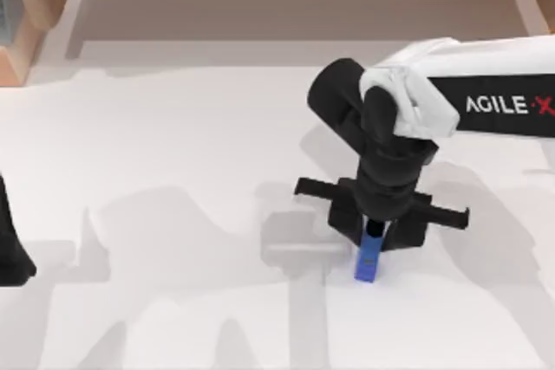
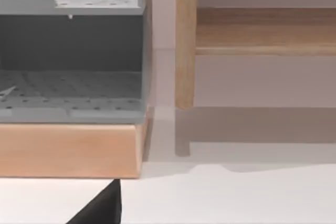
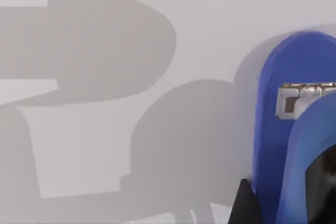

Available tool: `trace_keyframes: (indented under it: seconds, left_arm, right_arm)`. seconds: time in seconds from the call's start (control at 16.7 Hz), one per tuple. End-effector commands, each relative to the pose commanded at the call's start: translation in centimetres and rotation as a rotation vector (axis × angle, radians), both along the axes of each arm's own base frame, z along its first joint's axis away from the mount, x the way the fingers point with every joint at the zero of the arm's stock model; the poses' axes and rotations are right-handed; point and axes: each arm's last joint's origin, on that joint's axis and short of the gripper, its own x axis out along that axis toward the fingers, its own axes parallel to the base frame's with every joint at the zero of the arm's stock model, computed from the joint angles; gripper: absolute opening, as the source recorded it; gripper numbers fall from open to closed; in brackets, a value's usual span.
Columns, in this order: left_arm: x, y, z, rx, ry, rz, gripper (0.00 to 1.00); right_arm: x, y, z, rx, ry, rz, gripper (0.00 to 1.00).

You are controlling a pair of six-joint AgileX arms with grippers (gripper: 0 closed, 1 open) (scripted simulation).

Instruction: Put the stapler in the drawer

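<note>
Top view: the right arm [image 1: 486, 84] of the AgileX pair reaches in from the right edge and turns downward over the white bench [image 1: 173, 145], right of centre and toward the near edge. Its right hand [image 1: 375, 236] points straight down, the black cross-bar of the hand spanning left to right just above the stapler [image 1: 368, 262]. The stapler is a short, bright blue bar with a black end tucked under the hand; it is held up off the bench in the right hand with its long axis running away from the camera's lower edge, the blue end projecting clear of the hand. The fingers straddle the black end and are pressed against the stapler (the wrist body covers them from above).

Right wrist view: the stapler [image 3: 294, 129] stands close to the lens, its rounded blue tip and a pale metal insert visible, with dark finger material [image 3: 244, 205] just beside its lower part. Soft grey shadows of the arm fall across the bench surface [image 3: 199, 14] behind it.

The left arm [image 1: 13, 249] sits at the far left edge of the bench, well apart from the stapler. Left wrist view: a grey drawer unit [image 2: 73, 51] with a perforated floor, set on a pale wooden base [image 2: 68, 150], and beside it a wooden frame post [image 2: 185, 40]; a dark tip of the left hand [image 2: 102, 208] enters at the edge.
</note>
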Motion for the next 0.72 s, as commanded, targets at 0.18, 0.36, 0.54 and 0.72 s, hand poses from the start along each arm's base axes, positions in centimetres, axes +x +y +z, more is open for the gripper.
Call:
trace_keyframes:
  seconds: [0.18, 0.36, 0.54, 0.72]
  left_arm:
    - [0.0, 0.0, 0.0, 0.000, 0.000, 0.000, 1.00]
    - [0.0, 0.0, 0.0, 0.000, 0.000, 0.000, 1.00]
    - [0.0, 0.0, 0.0, 0.000, 0.000, 0.000, 1.00]
    - [0.0, 0.0, 0.0, 0.000, 0.000, 0.000, 1.00]
  right_arm:
    - [0.0, -0.1, 0.1, -0.002, -0.002, 0.000, 0.00]
    - [0.1, 0.0, 1.1, -0.001, -0.002, -0.001, 0.00]
    - [0.0, -0.1, 2.4, -0.008, 0.008, -0.001, 0.00]
    - [0.0, -0.1, 3.1, -0.002, -0.002, 0.000, 0.00]
